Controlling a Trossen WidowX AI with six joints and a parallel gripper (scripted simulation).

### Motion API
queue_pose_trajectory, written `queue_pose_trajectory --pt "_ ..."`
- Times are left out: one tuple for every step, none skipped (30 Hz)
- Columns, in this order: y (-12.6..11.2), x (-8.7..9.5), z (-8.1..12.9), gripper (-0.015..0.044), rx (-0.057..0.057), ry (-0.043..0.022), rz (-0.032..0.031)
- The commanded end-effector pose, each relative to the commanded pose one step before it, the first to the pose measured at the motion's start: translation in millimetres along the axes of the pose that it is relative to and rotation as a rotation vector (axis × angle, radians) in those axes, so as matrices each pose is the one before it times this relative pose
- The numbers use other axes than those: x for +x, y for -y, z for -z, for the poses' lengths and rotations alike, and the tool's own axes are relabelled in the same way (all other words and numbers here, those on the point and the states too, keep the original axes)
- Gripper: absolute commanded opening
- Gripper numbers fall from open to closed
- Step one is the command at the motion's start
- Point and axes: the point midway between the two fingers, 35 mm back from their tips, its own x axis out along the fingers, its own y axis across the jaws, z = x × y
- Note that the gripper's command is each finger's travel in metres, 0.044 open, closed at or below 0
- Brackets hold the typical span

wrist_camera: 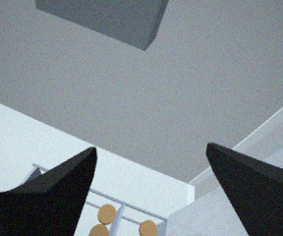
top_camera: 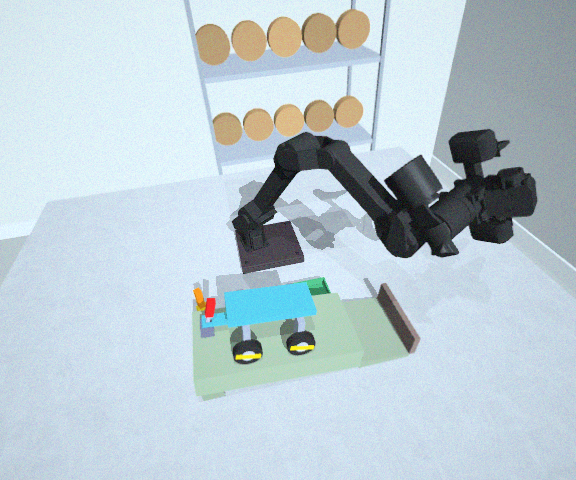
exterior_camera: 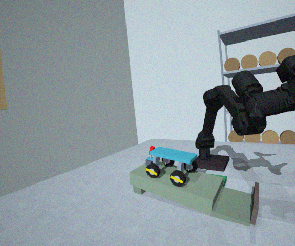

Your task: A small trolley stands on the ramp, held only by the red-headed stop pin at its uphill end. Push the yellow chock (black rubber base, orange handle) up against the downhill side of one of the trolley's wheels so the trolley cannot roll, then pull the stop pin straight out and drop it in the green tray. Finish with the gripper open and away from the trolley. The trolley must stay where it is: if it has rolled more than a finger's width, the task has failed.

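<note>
Hand [wrist_camera: 148, 197] is spread wide with nothing between the fingers — wrist view shows only wall, floor and a bit of the shelf rack [top_camera: 381, 77], so it's pointed away from the job. Arm [top_camera: 360, 191] is folded off to the far side of the worktop [top_camera: 71, 413], well apart from the ramp [top_camera: 278, 366].

Trolley [top_camera: 270, 302], blue deck, sits on the upper part of the ramp. Red-headed stop pin [top_camera: 209, 305] is in place at its uphill end. Orange handle of the chock [top_camera: 199, 298] shows just beside the pin — so the chock is not against any wheel yet. Green tray [top_camera: 319, 285] peeks out behind the deck's far corner.

Step in hand, as I judge it: reach the chock. To do it well — swing the wrist down first, come in from the side away from the pin, keep the fingers off the red head and the deck. Then slide the chock low along the ramp to the downhill face of a wheel [top_camera: 247, 351], and seat it gently, since a hard shove could nudge the trolley. Leave the pin until then.
</note>
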Motion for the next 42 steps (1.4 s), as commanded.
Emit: queue_pose_trajectory --pt "-0.1 -0.92 -0.79 0.0374 0.0009 0.00391 0.00071" --pt "-0.3 -2.76 -2.36 0.0348 0.0026 0.01175 0.00218" --pt "-0.48 -4.61 -3.95 0.0321 0.0043 0.01966 0.00378" --pt "-0.63 -6.46 -5.55 0.0295 0.0059 0.02767 0.00558" --pt "-0.82 -7.91 -6.92 0.0269 0.0073 0.03469 0.00748" --pt "-0.91 -9.46 -8.37 0.0243 0.0085 0.04209 0.00982" --pt "-0.82 -10.24 -9.18 0.0216 0.0089 0.04609 0.01169" --pt "-0.61 -10.21 -9.29 0.019 0.0085 0.04637 0.01274" --pt "-0.38 -10.19 -9.4 0.019 0.0082 0.04659 0.0138" --pt "-0.14 -10.17 -9.5 0.019 0.0078 0.04676 0.01486" --pt "0.12 -10.67 -10.06 0.019 0.0079 0.04924 0.01676" --pt "0.44 -10.99 -10.46 0.019 0.0078 0.05085 0.01854" --pt "0.77 -10.97 -10.55 0.019 0.0075 0.05084 0.0198" --pt "1.12 -10.95 -10.63 0.019 0.0072 0.05075 0.02106" --pt "1.49 -10.93 -10.7 0.019 0.007 0.05059 0.02232" --pt "1.87 -10.91 -10.75 0.019 0.0068 0.05035 0.02358" --pt "2.27 -10.88 -10.79 0.019 0.0066 0.05004 0.02484" --pt "2.69 -10.85 -10.82 0.019 0.0064 0.04966 0.0261" --pt "3.12 -10.82 -10.83 0.019 0.0063 0.0492 0.02736" --pt "3.56 -10.79 -10.83 0.019 0.0062 0.04866 0.02861" --pt "4.0 -10.69 -10.75 0.019 0.0061 0.04781 0.02971" --pt "4.47 -10.65 -10.72 0.019 0.0061 0.04716 0.03096" --pt "4.95 -10.6 -10.67 0.019 0.0061 0.0464 0.03218" --pt "5.44 -10.53 -10.59 0.019 0.0061 0.04556 0.03339" --pt "5.94 -10.46 -10.5 0.019 0.0061 0.04464 0.03459" --pt "6.44 -10.38 -10.38 0.019 0.0061 0.04365 0.03578" --pt "6.96 -10.3 -10.24 0.019 0.0062 0.04257 0.03695" --pt "7.48 -10.2 -10.08 0.019 0.0063 0.04141 0.0381" --pt "7.95 -10.02 -9.83 0.019 0.0063 0.03995 0.03899" --pt "7.85 -9.16 -8.94 0.019 0.0059 0.03588 0.03713" --pt "8.28 -9.03 -8.73 0.019 0.006 0.03465 0.03799" --pt "8.71 -8.9 -8.49 0.019 0.0061 0.03335 0.03881" --pt "9.09 -8.71 -8.19 0.019 0.0061 0.03186 0.03941" --pt "9.48 -8.53 -7.9 0.019 0.0062 0.03039 0.04006" --pt "9.9 -8.38 -7.61 0.019 0.0062 0.029 0.04084" --pt "10.32 -8.22 -7.31 0.019 0.0063 0.02755 0.04158" --pt "10.71 -8.04 -6.98 0.019 0.0063 0.02602 0.04224" --pt "11.16 -7.9 -6.66 0.019 0.0064 0.02459 0.04314" --pt "11.53 -7.7 -6.28 0.019 0.0064 0.02292 0.04367" --pt "11.93 -7.52 -5.9 0.019 0.0065 0.02131 0.04439" --pt "12.02 -7.3 -5.85 0.019 0.0094 0.02179 0.04298" --pt "12.44 -7.12 -5.53 0.019 0.0094 0.02042 0.04378"
